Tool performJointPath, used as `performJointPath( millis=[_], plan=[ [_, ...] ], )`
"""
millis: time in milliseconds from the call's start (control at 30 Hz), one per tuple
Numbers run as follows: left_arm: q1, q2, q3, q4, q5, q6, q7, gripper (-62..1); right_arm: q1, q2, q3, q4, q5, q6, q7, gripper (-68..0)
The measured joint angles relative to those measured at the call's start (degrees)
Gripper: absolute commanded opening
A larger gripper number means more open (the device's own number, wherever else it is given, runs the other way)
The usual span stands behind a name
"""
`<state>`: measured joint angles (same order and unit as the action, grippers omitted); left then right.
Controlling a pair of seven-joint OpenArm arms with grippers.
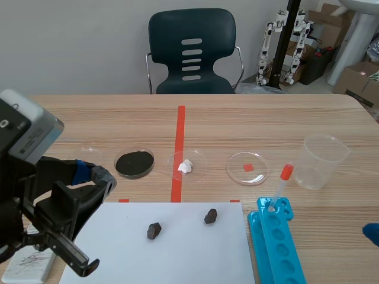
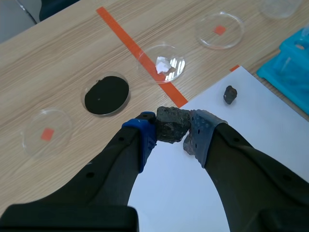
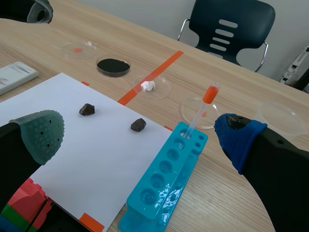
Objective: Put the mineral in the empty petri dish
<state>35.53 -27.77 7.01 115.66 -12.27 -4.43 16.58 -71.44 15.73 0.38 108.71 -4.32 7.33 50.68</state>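
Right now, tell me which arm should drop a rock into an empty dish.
Left. Its claw grips a rock near an empty dish; the right claw hangs open by the blue rack.

The wooden table (image 1: 296, 112) bears a white sheet (image 1: 177, 254) and four petri dishes (image 1: 232, 168). A blue rack (image 1: 277, 248) and a clear cup (image 1: 323, 161) stand beside them.

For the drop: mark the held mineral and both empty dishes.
mineral (image 2: 171, 124), left wrist view, its middle.
left empty dish (image 1: 90, 151), scene view, bare floor.
right empty dish (image 1: 237, 173), scene view, bare floor.
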Motion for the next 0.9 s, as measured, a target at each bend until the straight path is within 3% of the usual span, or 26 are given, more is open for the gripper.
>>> performJointPath(
  millis=[167,267,733,900],
  plan=[
    [-10.12,2.34,1.97,-9.33,-5.49,15.19,5.27,-50.9,0.0,0.0,0.0,0.0,0.0,0.0,-0.02,0.4],
    [-16.72,4.04,1.84,-17.11,-6.32,20.7,7.52,-50.9,0.0,-0.02,0.0,0.0,0.0,0.0,0.0,0.4],
    [-44.0,9.42,1.81,-49.05,-8.37,19.74,8.11,-50.2,0.0,-0.02,0.0,0.0,0.0,0.0,0.0,0.4],
    [-50.47,10.1,2.32,-57.53,-8.35,14.67,7.41,-46.8,0.0,0.0,0.0,0.0,0.0,0.0,-0.02,0.4]
  ],
)
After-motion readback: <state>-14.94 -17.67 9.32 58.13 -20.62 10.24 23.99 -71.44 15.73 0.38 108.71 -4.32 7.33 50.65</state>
